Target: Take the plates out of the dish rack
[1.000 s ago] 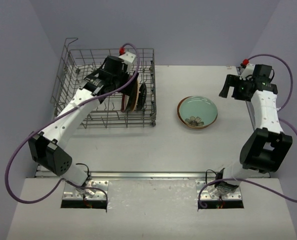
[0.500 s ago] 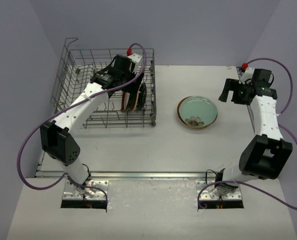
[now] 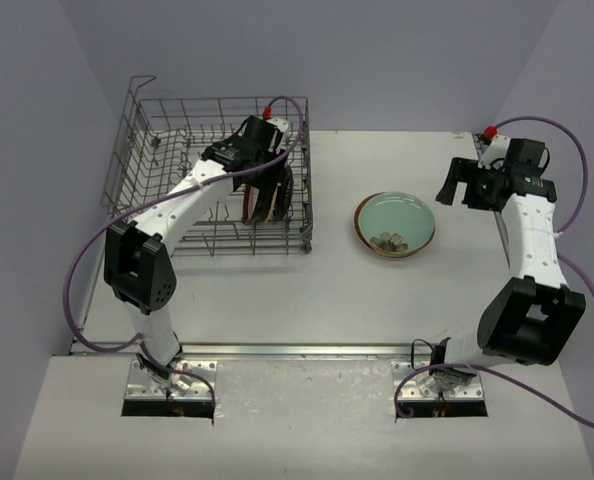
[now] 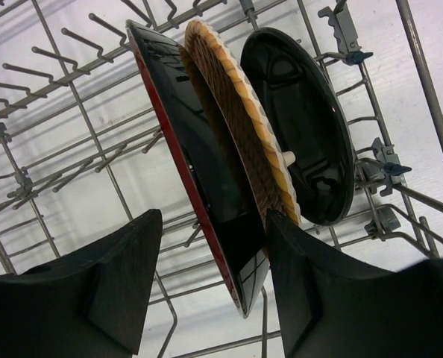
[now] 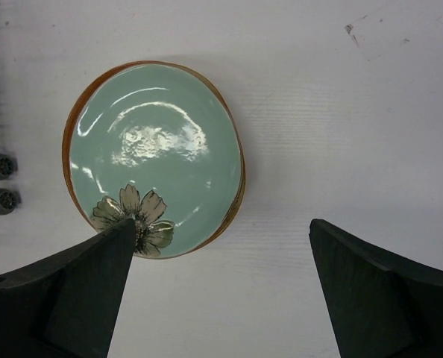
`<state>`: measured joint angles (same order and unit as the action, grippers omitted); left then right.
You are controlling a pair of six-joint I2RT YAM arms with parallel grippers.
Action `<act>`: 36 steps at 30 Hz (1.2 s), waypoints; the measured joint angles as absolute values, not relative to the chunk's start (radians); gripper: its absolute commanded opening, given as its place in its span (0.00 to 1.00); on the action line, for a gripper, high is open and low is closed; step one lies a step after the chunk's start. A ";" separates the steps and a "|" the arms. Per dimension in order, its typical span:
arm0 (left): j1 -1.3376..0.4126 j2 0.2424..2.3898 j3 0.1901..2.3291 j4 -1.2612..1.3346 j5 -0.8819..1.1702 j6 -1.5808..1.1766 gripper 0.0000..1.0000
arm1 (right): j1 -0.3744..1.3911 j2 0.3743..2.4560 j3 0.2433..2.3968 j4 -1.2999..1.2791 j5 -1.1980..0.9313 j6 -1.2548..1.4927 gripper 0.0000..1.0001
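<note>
Three plates stand on edge in the grey wire dish rack (image 3: pixel 142 190): a red-rimmed black plate (image 4: pixel 199 171), a brown plate with a white petal rim (image 4: pixel 244 134) and a small black plate (image 4: pixel 303 127). They show in the top view as a cluster (image 3: pixel 269 197). My left gripper (image 4: pixel 214 287) is closing, its jaws straddling the lower edge of the red-rimmed plate, the right finger (image 4: pixel 326 298) against the gap before the brown plate. A pale green flowered plate (image 5: pixel 154 156) lies on an orange-brown one on the table (image 3: pixel 395 222). My right gripper (image 5: pixel 221 283) is open and empty above the table beside it.
The rack's wire tines (image 4: pixel 80 127) stand close around the left fingers. A raised wire loop (image 3: pixel 142 84) is at the rack's far left corner. The rack's right wall (image 3: pixel 307 190) stands between the plates and the stacked plates on the table. Purple cables trail from both arms.
My left arm has moved down further into the rack, lowering its closing gripper to the standing plates. My right arm has barely moved.
</note>
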<state>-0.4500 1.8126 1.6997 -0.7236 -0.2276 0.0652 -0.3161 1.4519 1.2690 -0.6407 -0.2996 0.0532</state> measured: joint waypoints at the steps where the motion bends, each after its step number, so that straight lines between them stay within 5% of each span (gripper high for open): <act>1: -0.450 1.818 1.700 -0.723 -0.228 0.060 0.51 | -0.316 1.447 1.268 -0.641 -0.300 0.053 0.99; 13: -0.451 1.891 1.693 -0.686 -0.331 -0.131 0.40 | -0.316 1.430 1.239 -0.645 -0.300 0.052 0.99; 26: -0.453 1.902 1.699 -0.690 -0.351 -0.185 0.00 | -0.316 1.427 1.231 -0.651 -0.306 0.053 0.99; 36: -0.450 1.810 1.703 -0.721 -0.287 -0.159 0.00 | -0.316 1.425 1.227 -0.653 -0.343 0.055 0.99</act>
